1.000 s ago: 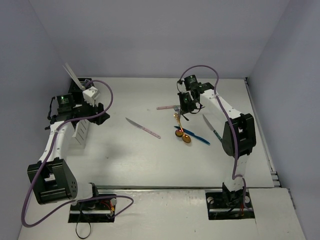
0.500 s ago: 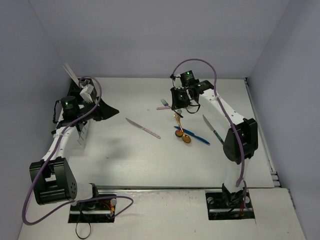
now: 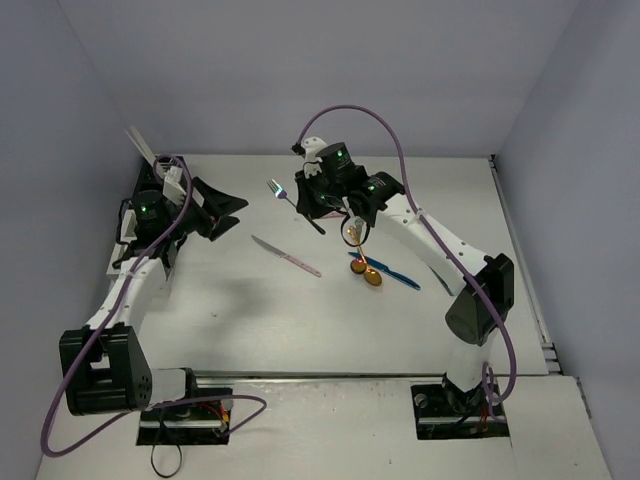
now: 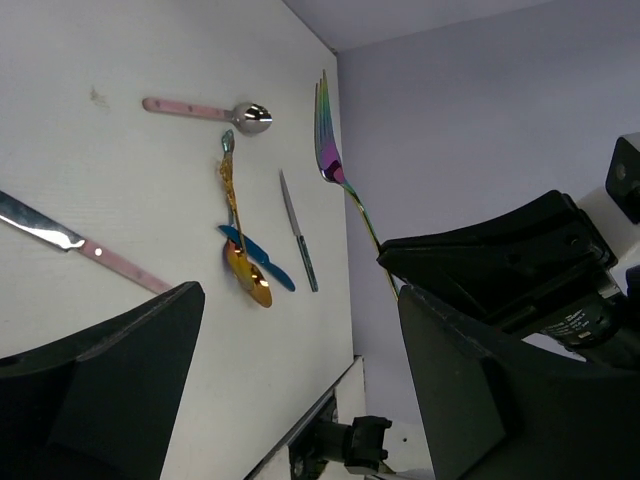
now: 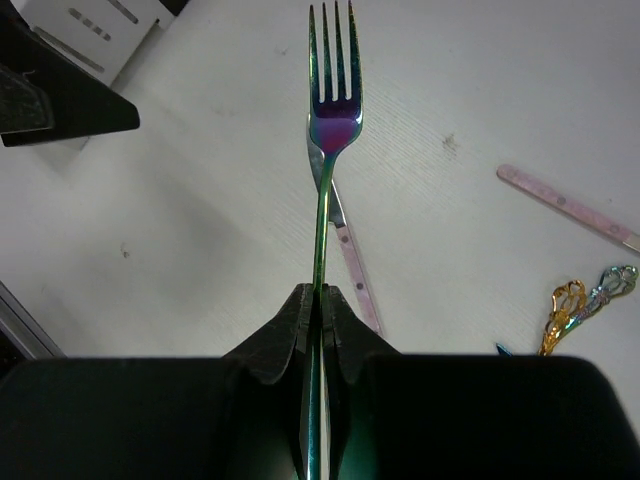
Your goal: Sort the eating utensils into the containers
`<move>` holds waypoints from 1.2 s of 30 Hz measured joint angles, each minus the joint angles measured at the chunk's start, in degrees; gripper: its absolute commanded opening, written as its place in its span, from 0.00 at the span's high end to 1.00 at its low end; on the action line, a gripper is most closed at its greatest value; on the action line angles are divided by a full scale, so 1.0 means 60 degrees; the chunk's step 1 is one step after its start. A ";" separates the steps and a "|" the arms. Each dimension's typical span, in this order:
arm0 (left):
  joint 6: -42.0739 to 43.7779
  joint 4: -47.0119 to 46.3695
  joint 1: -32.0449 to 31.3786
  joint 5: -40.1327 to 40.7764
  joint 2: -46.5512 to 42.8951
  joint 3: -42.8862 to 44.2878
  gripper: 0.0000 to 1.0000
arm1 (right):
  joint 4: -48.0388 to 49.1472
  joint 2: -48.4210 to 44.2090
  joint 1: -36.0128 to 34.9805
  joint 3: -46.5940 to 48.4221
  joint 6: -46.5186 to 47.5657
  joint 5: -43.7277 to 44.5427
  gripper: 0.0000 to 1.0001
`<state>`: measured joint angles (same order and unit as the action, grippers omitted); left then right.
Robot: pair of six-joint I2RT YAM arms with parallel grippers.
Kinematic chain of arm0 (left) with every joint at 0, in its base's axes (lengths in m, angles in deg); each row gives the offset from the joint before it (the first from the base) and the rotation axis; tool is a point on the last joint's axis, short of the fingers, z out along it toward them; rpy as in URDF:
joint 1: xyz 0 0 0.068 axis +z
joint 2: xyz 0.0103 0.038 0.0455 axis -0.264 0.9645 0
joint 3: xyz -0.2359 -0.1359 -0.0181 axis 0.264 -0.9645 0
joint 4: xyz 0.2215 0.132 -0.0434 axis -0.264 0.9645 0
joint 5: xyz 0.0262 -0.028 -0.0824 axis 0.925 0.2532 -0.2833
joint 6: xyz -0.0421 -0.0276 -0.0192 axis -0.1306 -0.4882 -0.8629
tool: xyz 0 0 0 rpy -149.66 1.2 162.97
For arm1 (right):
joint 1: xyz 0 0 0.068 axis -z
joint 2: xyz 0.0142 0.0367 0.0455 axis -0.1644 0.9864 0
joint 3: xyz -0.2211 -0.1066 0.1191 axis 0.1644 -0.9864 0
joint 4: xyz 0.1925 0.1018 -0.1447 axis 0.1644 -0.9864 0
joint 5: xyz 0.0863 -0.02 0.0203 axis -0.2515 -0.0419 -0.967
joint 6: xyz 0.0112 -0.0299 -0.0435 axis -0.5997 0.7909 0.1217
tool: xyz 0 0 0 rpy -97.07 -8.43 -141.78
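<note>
My right gripper [image 5: 322, 295] is shut on the handle of an iridescent fork [image 5: 333, 110] and holds it above the table, tines pointing left; both show in the top view, gripper [image 3: 305, 203] and fork [image 3: 277, 189]. My left gripper [image 3: 228, 212] is open and empty at the left, jaws facing the fork [image 4: 325, 130]. On the table lie a pink-handled knife [image 3: 287, 256], a pink-handled spoon [image 4: 205, 110], a gold spoon [image 3: 372, 278], a blue piece [image 4: 255, 255] and a teal-handled knife [image 4: 298, 230]. A white caddy [image 5: 85, 25] stands behind the left gripper. The black caddy is hidden.
Thin pale sticks [image 3: 140, 148] poke up at the far left behind the left arm. Grey walls close in the table on three sides. The right arm [image 3: 440, 245] reaches across the right half, above the gold spoon and blue pieces.
</note>
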<state>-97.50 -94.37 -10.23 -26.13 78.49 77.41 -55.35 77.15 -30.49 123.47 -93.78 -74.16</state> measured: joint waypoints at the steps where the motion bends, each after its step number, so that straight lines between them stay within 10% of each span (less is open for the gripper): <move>1: -0.0127 -0.0047 -0.0035 0.0100 -0.0112 0.0000 0.23 | 0.0086 -0.0023 -0.0108 0.0031 -0.0050 0.0079 1.00; 22: -0.2058 -0.1147 -0.1368 0.0992 -0.0331 0.0000 0.28 | 0.0519 -0.0147 -0.1452 0.0608 -0.0090 0.0988 1.00; 31: -0.2453 -0.1626 -0.1469 0.0992 -0.0240 0.0000 0.57 | 0.0544 -0.0147 -0.1829 0.0901 -0.0053 0.1073 1.00; 36: -0.2707 -0.1925 -0.1471 0.0938 -0.0240 0.0000 0.99 | 0.0531 -0.0147 -0.1971 0.0901 -0.0009 0.1086 0.92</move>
<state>-113.74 -105.92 -19.06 -20.50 77.05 77.41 -52.16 76.27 -42.31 128.87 -93.83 -67.65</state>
